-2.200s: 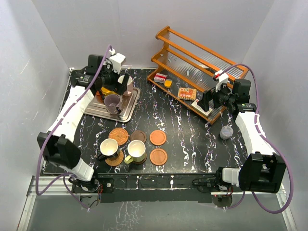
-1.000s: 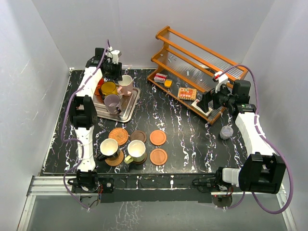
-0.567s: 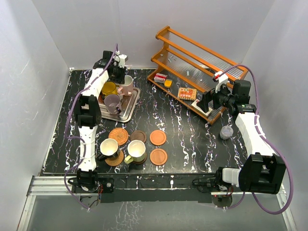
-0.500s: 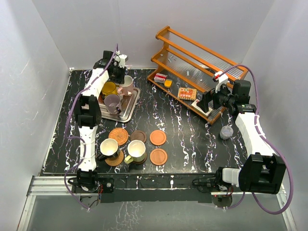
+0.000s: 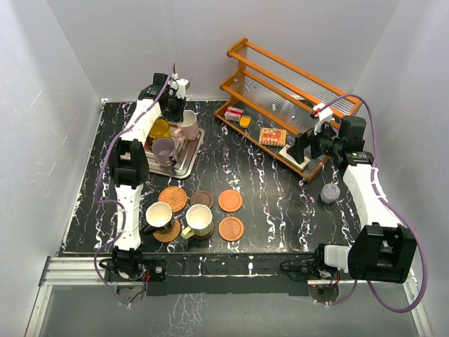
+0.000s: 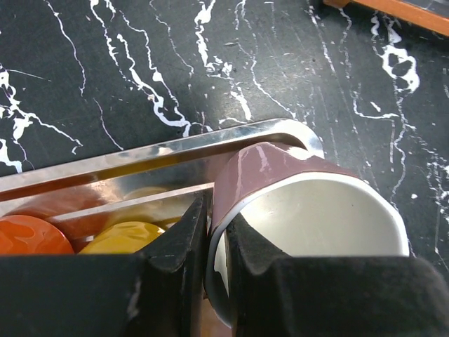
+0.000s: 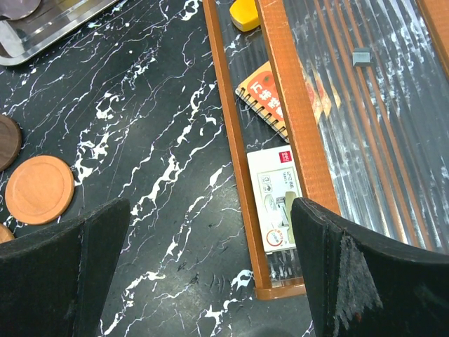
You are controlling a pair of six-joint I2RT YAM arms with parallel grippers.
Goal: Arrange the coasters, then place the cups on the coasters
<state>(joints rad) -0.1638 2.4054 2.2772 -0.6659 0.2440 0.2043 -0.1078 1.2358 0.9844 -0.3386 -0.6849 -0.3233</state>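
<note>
**Cream-pink mug clamped at the rim on the tray**

A black table (image 5: 280,203) veined with white is enclosed by plain white walls (image 5: 70,63). A wooden rack (image 5: 280,88) is set at its far right and a metal tray (image 5: 189,159) at its far left. The cream-pink mug (image 5: 189,126) is stood upright, mouth up, at the tray's far right corner, beside the yellow mug (image 5: 159,128) and the lilac mug (image 5: 164,149). Near the front, the black mug (image 5: 159,214) and the pale yellow-green mug (image 5: 198,219) are set upright on coasters, handles turned toward the near left. A woven coaster (image 5: 172,198), a dark coaster (image 5: 202,199) and two orange-brown coasters (image 5: 229,201) (image 5: 231,228) are left bare.

From above, the hold of the left gripper (image 5: 175,112) is hidden. In the left wrist view its fingers (image 6: 182,239) are seen clenched on the mug's wall, one outside, one inside. The right gripper (image 7: 209,203) is held released, spread wide above the table beside the rack. A notebook (image 7: 263,91) and a white box (image 7: 275,196) are shown clearly in its view.
</note>
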